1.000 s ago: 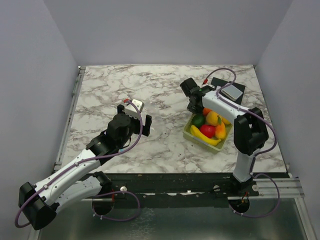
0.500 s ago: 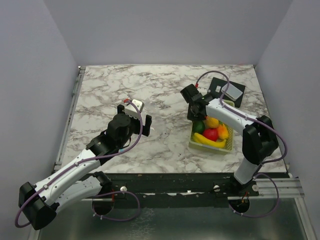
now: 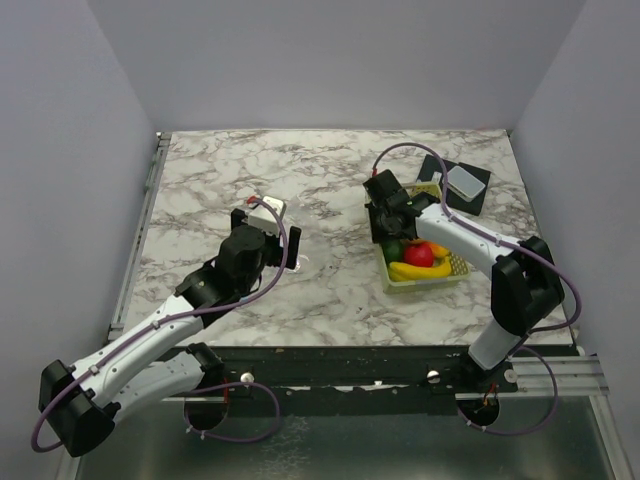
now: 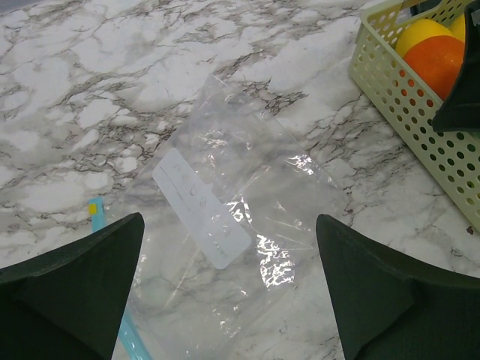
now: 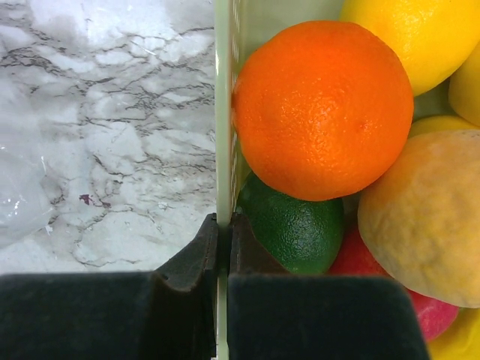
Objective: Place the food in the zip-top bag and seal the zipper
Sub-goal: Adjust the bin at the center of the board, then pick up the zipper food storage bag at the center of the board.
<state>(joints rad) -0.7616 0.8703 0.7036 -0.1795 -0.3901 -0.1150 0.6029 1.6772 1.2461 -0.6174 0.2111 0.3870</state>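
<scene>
White-grey marbled table [image 3: 230, 170], plain pale grey walls [image 3: 330, 60]

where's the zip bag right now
Left wrist view: the zip-top bag lies flat on the marble under the open left gripper, left of the basket.

Bare marble table [image 3: 220, 180] surrounds the zip-top bag [image 4: 247, 225]; the basket [image 4: 390, 82] stands near one side.

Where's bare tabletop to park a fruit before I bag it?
Widest: far-left marble tabletop, beyond the open left gripper. Also the near strip between clear plastic bag and pale green perforated basket. Crowded: far-right corner, where black pad, right gripper and basket bunch.
</scene>
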